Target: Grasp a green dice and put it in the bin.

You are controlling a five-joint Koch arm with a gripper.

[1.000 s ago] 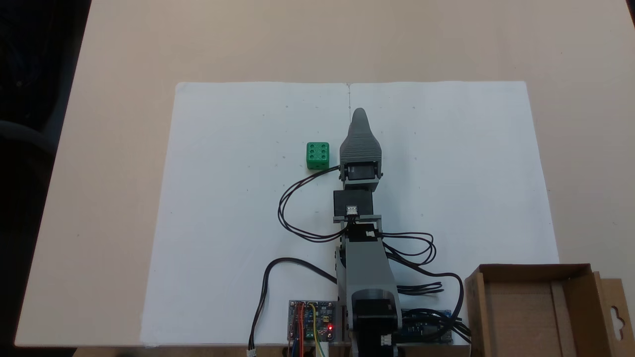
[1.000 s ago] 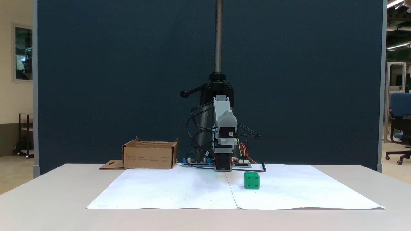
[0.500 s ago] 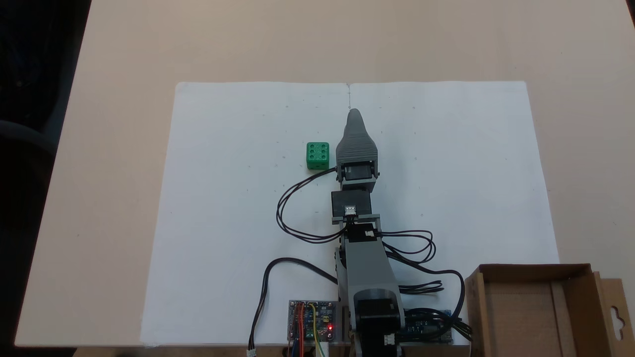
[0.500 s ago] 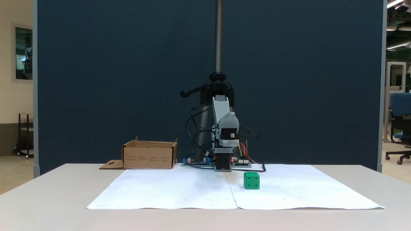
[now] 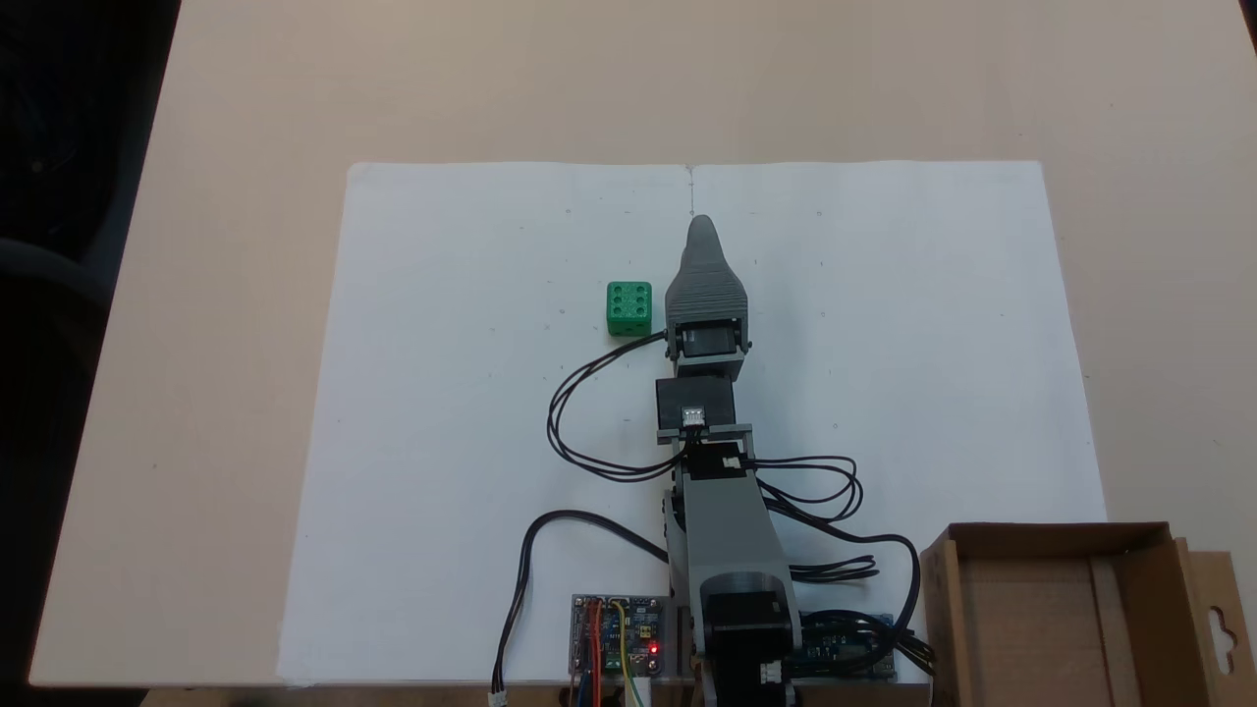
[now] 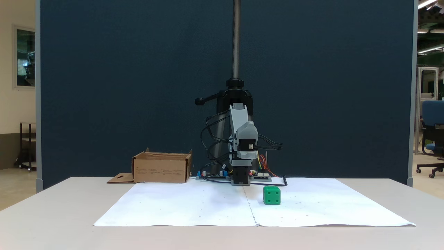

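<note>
Since a second ago the arm has swung slightly toward the die. In a fixed view from above, the gripper [image 5: 701,228], jaw state indeterminable, lies at 3 o'clock of the green die [image 5: 628,307], apart. The bin [image 5: 1139,535] sits at 5 o'clock, empty. From the front, die [image 6: 271,195] rests on paper [image 6: 194,208]; grasp and transfer remain.

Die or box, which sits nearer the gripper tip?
The green die, just left of the gripper in the fixed view from above; the cardboard box sits by the arm's base.
</note>
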